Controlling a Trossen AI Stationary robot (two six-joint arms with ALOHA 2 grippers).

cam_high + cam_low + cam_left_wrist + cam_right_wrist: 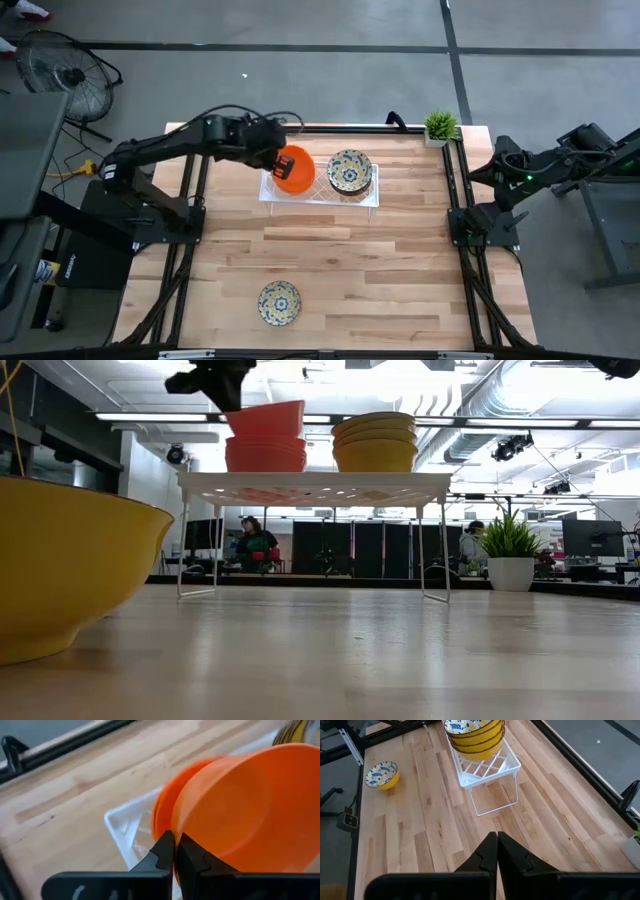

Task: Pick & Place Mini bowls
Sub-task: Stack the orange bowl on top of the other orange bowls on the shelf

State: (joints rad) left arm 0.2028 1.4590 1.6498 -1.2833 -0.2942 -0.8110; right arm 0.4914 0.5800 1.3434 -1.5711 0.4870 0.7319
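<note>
A lone patterned bowl [279, 302] sits at the near worktop [400, 260] edge. Farther back, the white tray [372, 195] carries a patterned stack [349, 171] and orange stack [265, 457]. The left hand [174, 851] pinches the tilted top orange bowl [294, 170]; the right hand [497, 845] waits closed, over the worktop's right side.

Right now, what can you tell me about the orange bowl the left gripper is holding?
The top orange bowl is plain, glossy, shallow and round, plastic by its look. It is tilted, lifted off the orange stack on the white rack, at that rack's left end. The left gripper is shut on its rim. Whether it touches the bowl beneath is unclear.
</note>
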